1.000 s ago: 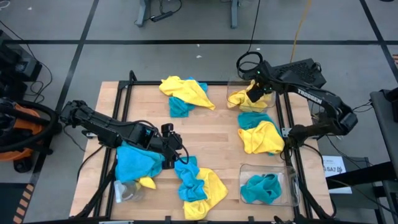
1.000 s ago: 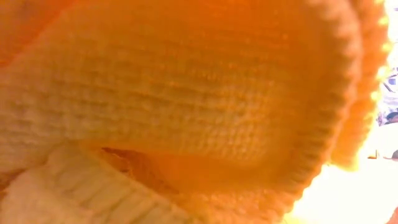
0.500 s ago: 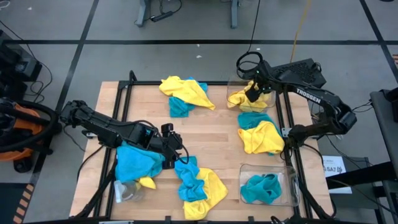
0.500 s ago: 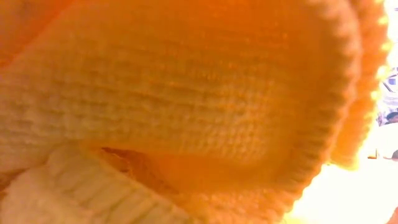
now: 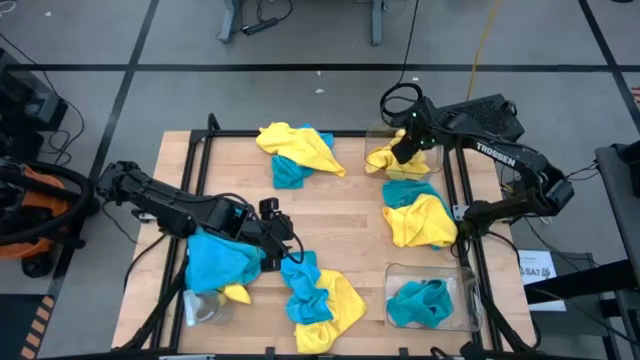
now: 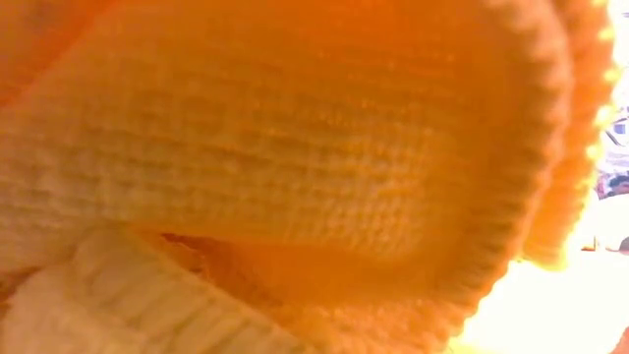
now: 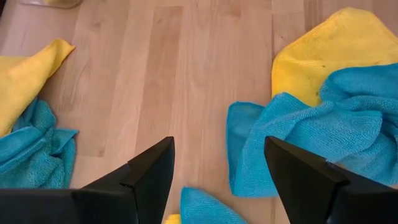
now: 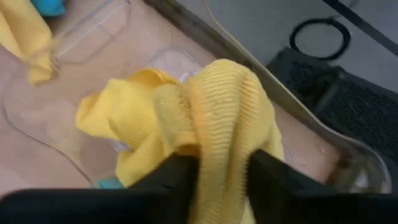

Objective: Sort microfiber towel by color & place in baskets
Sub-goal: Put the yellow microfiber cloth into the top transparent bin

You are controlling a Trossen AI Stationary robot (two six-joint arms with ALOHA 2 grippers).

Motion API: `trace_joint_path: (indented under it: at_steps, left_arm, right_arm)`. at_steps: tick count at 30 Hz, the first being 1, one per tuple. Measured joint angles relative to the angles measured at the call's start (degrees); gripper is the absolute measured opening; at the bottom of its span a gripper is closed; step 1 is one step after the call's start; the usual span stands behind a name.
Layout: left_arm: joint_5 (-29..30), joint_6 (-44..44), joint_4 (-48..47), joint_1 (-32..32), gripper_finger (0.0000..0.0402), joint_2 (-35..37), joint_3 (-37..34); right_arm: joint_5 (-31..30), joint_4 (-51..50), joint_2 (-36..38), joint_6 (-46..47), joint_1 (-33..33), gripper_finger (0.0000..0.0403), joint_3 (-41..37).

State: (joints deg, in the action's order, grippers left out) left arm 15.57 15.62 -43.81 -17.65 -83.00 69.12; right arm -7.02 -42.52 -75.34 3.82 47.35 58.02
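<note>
The right claw [image 8: 214, 165] pinches a yellow towel [image 8: 205, 118] over the far bin [image 5: 385, 135]. The left claw [image 7: 217, 171] gapes empty above mixed towels [image 5: 315, 295] left of the table's middle.

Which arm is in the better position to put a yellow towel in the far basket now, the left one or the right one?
The right. Its gripper already pinches a yellow towel directly over the far basket. The left gripper is open over a blue towel left of the table's middle.
</note>
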Motion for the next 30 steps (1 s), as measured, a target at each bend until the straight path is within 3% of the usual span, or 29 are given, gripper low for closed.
trace_joint_path:
  at_steps: [3,5,17,25,30]
  left_arm:
    - [0.57,-0.01,0.00,0.00,0.0255,0.00,0.00]
    - [0.78,0.00,0.00,0.00,0.0255,0.00,0.00]
    - [0.81,0.61,0.00,0.00,0.0255,0.00,0.02]
    - [0.81,0.60,-0.13,0.00,0.0255,0.00,0.02]
    - [1.18,0.33,-0.49,0.04,0.0255,0.00,0.04]
  right_arm:
    - [0.80,3.92,-0.43,-0.98,0.00,0.0031,-2.56]
    - [1.49,7.19,-1.48,-1.45,0.00,0.0012,-4.87]
    - [1.24,17.96,-12.73,0.82,0.22,0.0031,-10.73]
    - [1.22,16.54,-11.41,0.27,0.21,0.0034,-10.73]
    - [1.17,14.16,-6.96,-0.11,0.11,0.0065,-10.73]
